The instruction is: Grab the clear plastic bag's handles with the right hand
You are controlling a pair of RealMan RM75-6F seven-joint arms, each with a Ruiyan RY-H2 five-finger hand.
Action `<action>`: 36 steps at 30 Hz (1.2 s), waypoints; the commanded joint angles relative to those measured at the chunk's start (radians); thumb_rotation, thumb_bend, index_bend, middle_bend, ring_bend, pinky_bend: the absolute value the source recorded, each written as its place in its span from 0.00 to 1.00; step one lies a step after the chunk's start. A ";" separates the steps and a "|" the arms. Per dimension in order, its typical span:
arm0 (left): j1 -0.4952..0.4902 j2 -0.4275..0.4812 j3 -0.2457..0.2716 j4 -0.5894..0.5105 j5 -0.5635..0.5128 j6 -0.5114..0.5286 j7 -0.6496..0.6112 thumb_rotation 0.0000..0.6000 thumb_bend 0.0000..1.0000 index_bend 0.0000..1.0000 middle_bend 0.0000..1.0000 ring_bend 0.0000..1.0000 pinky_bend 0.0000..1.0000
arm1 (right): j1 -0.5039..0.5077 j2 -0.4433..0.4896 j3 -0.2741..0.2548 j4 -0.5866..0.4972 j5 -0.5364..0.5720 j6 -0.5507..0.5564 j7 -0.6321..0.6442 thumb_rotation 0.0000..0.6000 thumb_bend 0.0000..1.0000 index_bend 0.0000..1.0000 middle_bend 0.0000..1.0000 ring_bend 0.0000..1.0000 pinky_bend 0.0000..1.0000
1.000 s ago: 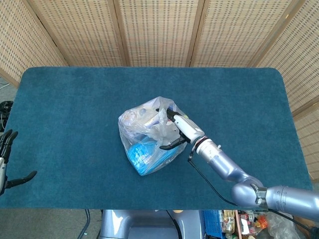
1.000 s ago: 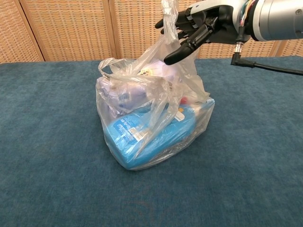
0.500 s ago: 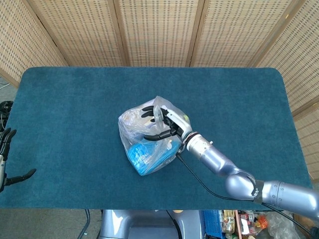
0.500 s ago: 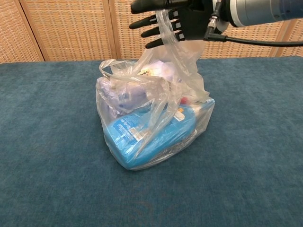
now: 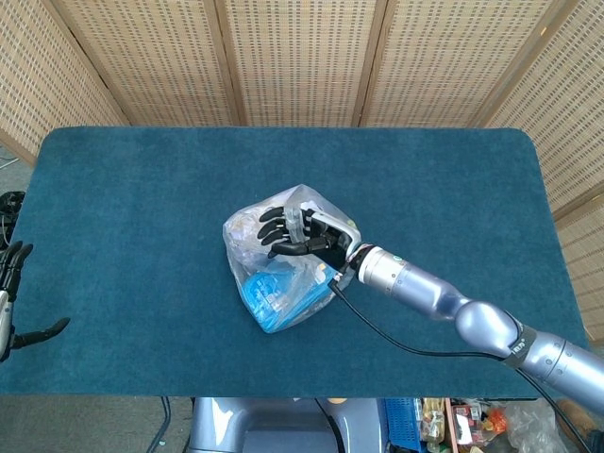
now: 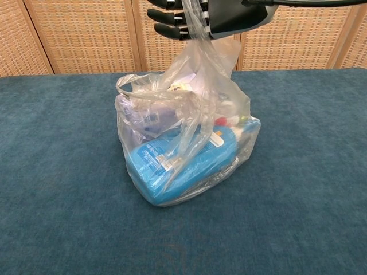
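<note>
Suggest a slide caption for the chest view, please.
Right hand reaches over a clear plastic bag on the blue table.

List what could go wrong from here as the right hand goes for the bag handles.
1. Only one handle of the clear plastic bag runs up to the right robot hand; the other loop droops, so it may be missed.
2. With the fingers only partly curled, the thin plastic could slip out.
3. The heavy-looking blue package could tip the bag.

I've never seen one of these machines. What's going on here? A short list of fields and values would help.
Surface: teal table
Item: clear plastic bag, holding a blue pack
Right hand: above the bag top, fingers partly curled, one handle strip across it
Other handle: lying loose on the bag
Left hand: at the table's edge, holding nothing
Backdrop: woven screens
</note>
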 commanded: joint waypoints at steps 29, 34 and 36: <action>-0.635 -0.413 -0.109 0.667 0.444 -0.377 -0.156 1.00 0.19 0.27 0.00 0.00 0.00 | -0.033 0.055 0.019 0.042 0.019 -0.086 -0.132 1.00 0.00 0.39 0.46 0.39 0.39; -0.680 -0.501 -0.106 0.771 0.408 -0.411 -0.161 1.00 0.21 0.27 0.00 0.00 0.00 | -0.027 0.058 0.010 0.056 0.027 -0.083 -0.139 1.00 0.00 0.39 0.46 0.39 0.39; -0.697 -0.527 -0.106 0.804 0.392 -0.424 -0.163 1.00 0.22 0.27 0.00 0.00 0.00 | -0.026 0.057 0.005 0.061 0.028 -0.082 -0.143 1.00 0.00 0.39 0.46 0.39 0.39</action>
